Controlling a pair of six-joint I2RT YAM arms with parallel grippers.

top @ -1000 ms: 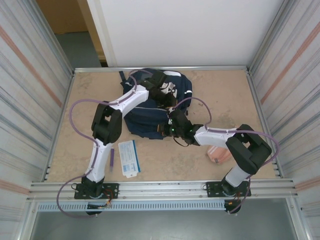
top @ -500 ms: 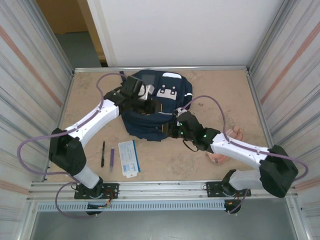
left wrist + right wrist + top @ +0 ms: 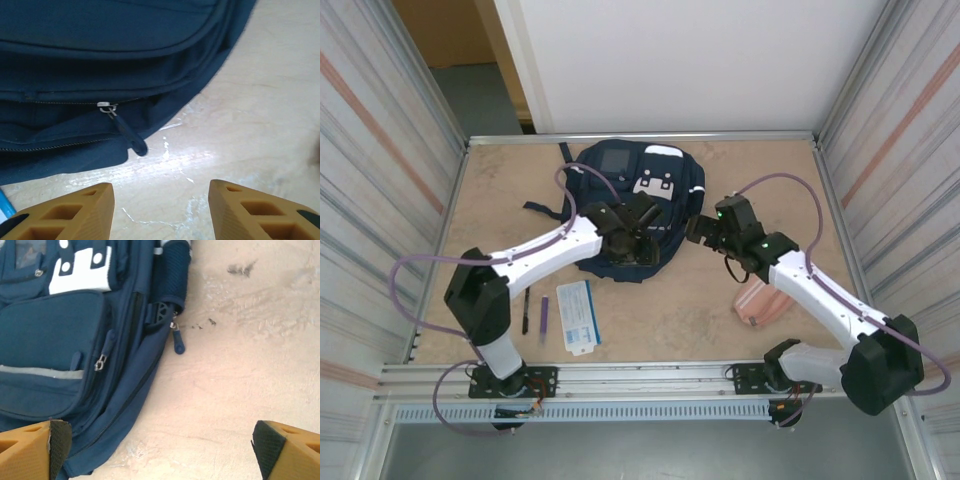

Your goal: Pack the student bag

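1. On the bench (image 3: 500, 210) there are one student bag (image 3: 680, 195), one pink pouch (image 3: 760, 303), one white-and-blue booklet (image 3: 578, 315), two pens, one black (image 3: 525, 308) and one purple (image 3: 544, 315), and two grippers.
2. The bag lies flat, its far end just beside the far rail (image 3: 640, 137).
3. Its long axis runs far to near, with the white-patched end toward the far rail.
4. The bench is bare to the bag's left and right. The booklet and pens lie near-left of the bag and the pouch near-right, all apart from it.
5. The left gripper (image 3: 642, 245) hangs at the bag's near edge, with its fingers apart and empty and a zipper pull (image 3: 131, 137) just ahead.
6. The right gripper (image 3: 698, 230) hangs just right of the bag, spread wide and empty.
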